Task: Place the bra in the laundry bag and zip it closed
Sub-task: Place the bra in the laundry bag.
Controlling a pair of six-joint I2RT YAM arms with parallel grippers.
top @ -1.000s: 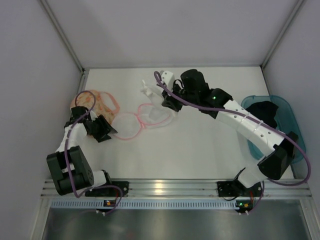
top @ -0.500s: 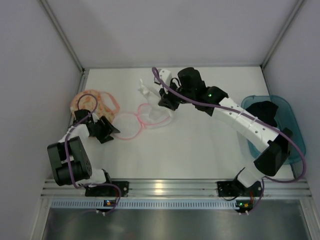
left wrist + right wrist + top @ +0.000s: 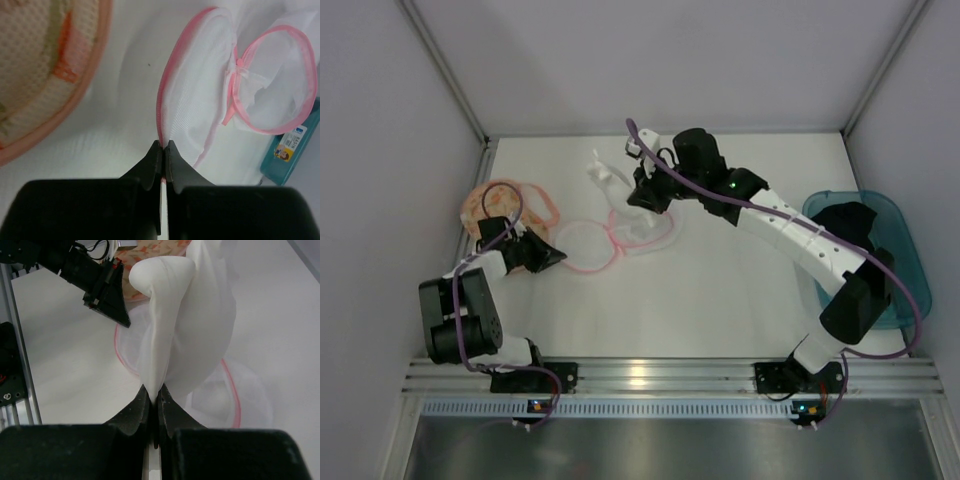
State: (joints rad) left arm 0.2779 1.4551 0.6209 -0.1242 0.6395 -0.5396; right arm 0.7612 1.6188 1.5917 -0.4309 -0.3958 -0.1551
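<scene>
A black cloth is lying crumpled inside the teal tub [image 3: 892, 218] at the right edge of the desk [image 3: 720, 290], with the right arm reaching past it on the near-left side. Well apart from it, another item is lying flat at the far left of the desk, showing its speckled cream mesh and pink trim. Nothing is gripping either of them.

Between tub and speckled item, the laundry bag, a plain white pouch [image 3: 582, 248] with a pink rim, is spreading over the middle of the desk in two rounded lobes. The left fingers [image 3: 163, 149] are pressing fully together, pinching the pink rim of the pouch at its left, near edge. They are sitting low over the desk, just beside the speckled item but not touching it. The right fingers [image 3: 153, 392] are also closing tight, with no gap between them. They are gripping the white bra and holding it up over the far side of the pouch. The pouch is lying open on the desk below the bra. In the right wrist view the left fingers are showing as a dark wedge beyond the raised cloth, and the speckled item is peeking out behind it
</scene>
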